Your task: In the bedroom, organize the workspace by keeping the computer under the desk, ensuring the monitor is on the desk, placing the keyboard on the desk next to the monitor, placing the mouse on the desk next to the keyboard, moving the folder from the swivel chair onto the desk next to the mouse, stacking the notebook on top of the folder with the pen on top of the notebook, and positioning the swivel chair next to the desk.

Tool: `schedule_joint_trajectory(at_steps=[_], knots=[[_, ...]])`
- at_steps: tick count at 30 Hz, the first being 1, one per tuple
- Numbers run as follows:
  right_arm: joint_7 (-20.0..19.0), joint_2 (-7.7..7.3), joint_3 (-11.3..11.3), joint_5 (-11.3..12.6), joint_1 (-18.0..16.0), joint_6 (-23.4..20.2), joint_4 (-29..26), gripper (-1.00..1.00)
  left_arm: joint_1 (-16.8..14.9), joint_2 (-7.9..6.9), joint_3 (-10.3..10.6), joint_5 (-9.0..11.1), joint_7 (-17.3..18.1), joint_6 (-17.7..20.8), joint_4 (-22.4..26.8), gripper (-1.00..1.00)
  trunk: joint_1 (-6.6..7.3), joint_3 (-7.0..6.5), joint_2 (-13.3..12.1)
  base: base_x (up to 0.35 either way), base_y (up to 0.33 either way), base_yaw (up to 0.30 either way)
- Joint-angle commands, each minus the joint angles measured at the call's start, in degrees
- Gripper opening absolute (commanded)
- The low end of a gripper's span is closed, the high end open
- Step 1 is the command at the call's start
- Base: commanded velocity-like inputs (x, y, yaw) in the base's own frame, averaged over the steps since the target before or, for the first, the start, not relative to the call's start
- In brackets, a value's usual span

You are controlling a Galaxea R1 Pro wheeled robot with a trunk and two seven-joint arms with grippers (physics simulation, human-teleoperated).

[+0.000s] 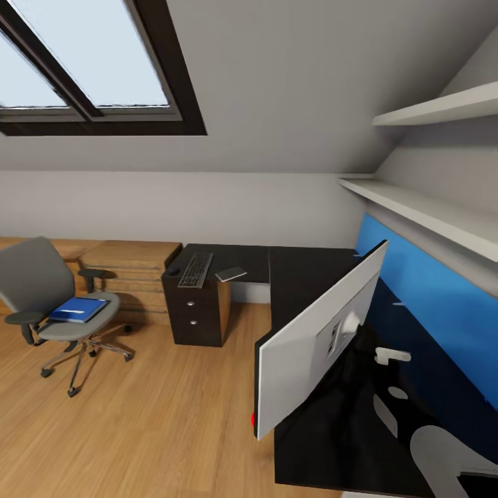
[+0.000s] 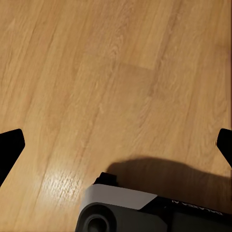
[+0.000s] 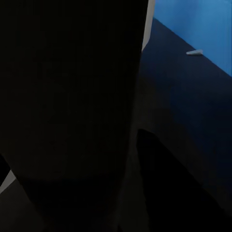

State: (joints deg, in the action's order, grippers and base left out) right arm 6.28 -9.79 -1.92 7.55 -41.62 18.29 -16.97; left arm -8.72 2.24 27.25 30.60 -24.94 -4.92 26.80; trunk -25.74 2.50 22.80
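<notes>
The monitor [image 1: 315,339] is held in my right gripper over the desk [image 1: 304,277], keyboard [image 1: 196,270] and notebook [image 1: 230,274] far off; the folder [image 1: 77,309] waits on the chair [image 1: 41,290]. Left gripper [image 2: 116,145] spread wide over floor; right fingers hold the monitor.

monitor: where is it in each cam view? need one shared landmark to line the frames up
Head: monitor centre-right, pale back toward the camera, held over the desk.
Right wrist: probably the large black mass with a pale edge, but it's too dark to confirm.
Left wrist: wood floor below the camera.
Shared landmark: blue wall panel for head and right wrist. The floor links head and left wrist.
</notes>
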Motion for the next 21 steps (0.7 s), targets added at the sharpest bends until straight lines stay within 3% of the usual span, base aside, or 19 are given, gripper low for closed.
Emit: schedule_joint_trajectory(at_steps=[1, 10, 21], knots=[[0.1, -0.05, 0.2, 1.4, 0.0, 0.3, 0.2, -1.00, -0.1, -0.04, 0.4, 0.6, -0.4, -0.3, 0.0, 1.00, -0.04, 0.14, 0.1, 0.000, -0.183, 0.000], [0.1, -0.05, 0.2, 1.4, 0.0, 0.3, 0.2, -1.00, -0.1, -0.06, 0.4, 0.6, -0.4, -0.3, 0.0, 1.00, -0.04, 0.14, 0.1, 0.000, -0.267, 0.000], [0.1, -0.05, 0.2, 1.4, 0.0, 0.3, 0.2, -1.00, -0.1, -0.11, 0.4, 0.6, -0.4, -0.3, 0.0, 1.00, -0.04, 0.14, 0.1, 0.000, -0.021, 0.000]])
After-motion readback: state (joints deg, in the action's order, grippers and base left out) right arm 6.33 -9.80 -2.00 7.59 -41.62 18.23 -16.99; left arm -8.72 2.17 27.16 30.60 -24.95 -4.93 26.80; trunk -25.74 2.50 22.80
